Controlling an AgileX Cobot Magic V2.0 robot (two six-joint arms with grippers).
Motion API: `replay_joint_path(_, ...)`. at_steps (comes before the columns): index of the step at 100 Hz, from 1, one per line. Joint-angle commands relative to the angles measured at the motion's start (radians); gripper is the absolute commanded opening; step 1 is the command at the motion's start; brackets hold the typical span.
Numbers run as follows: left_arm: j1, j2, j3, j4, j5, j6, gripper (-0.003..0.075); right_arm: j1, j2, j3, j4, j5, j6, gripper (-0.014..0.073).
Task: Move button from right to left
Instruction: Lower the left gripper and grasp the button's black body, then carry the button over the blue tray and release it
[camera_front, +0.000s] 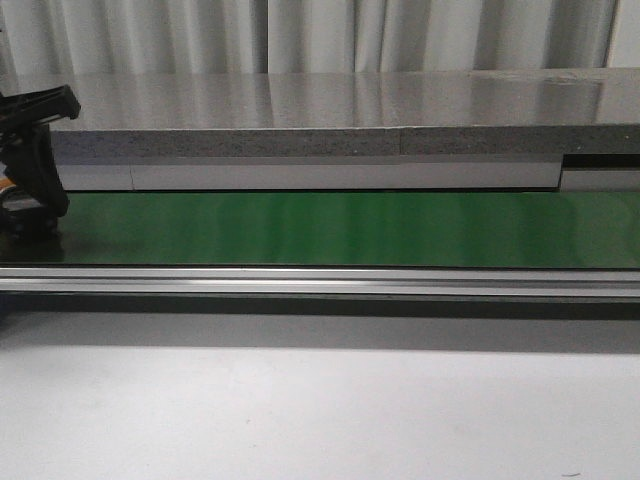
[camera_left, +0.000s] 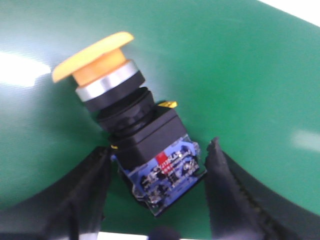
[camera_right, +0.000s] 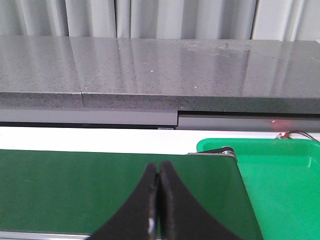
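**Button between the left fingers at the belt's left end**

The left gripper (camera_left: 157, 192) holds its 2 black fingers (camera_left: 87, 192) spread either side of the button (camera_left: 137, 135). The finger on one side touches the lower corner of the black body; the other stands just beside the blue terminal block, and whether it touches cannot be told. The button lies tilted on the green belt (camera_left: 240, 70), its yellow-orange cap pointing away from the fingers, with a silver ring under the cap and a red mark on the blue base.

The right gripper (camera_right: 159, 200) has its 2 fingers pressed together with nothing between them, hovering over the belt's other end, near a bright green tray (camera_right: 280, 180).

The front view shows the left gripper (camera_front: 30, 165) as a black frame at the far left edge, low over the belt (camera_front: 340, 228); part of the button can be seen there, and the right arm is out of that view. Only the right wrist view shows the tray; it and the front view show the grey stone ledge (camera_right: 150, 70) behind the belt.
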Motion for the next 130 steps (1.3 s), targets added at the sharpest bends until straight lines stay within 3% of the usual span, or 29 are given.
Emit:
replay_joint_path(1, 0.002, -0.04, -0.037, -0.017, -0.019, -0.011, 0.0195, 0.001, 0.004, -0.028, 0.003, -0.078, -0.005, -0.0067)
replay_joint_path(34, 0.002, -0.04, -0.119, 0.031, 0.073, -0.007, 0.0187, 0.001, 0.004, -0.028, 0.003, -0.078, -0.005, -0.0067)
replay_joint_path(62, 0.017, -0.04, -0.239, 0.322, 0.289, 0.013, 0.0187, 0.001, 0.004, -0.028, 0.003, -0.078, -0.005, -0.0067)
replay_joint_path(90, 0.218, -0.04, -0.273, 0.245, 0.348, 0.171, 0.0187, 0.001, 0.004, -0.028, 0.005, -0.078, -0.005, -0.0067)
replay_joint_path(110, 0.382, -0.037, -0.273, 0.142, 0.348, 0.383, 0.0187, 0.001, 0.004, -0.028, 0.005, -0.078, -0.005, -0.0067)
replay_joint_path(130, 0.447, -0.016, -0.273, 0.131, 0.323, 0.665, 0.019, 0.001, 0.004, -0.028, 0.005, -0.078, -0.005, -0.0067)
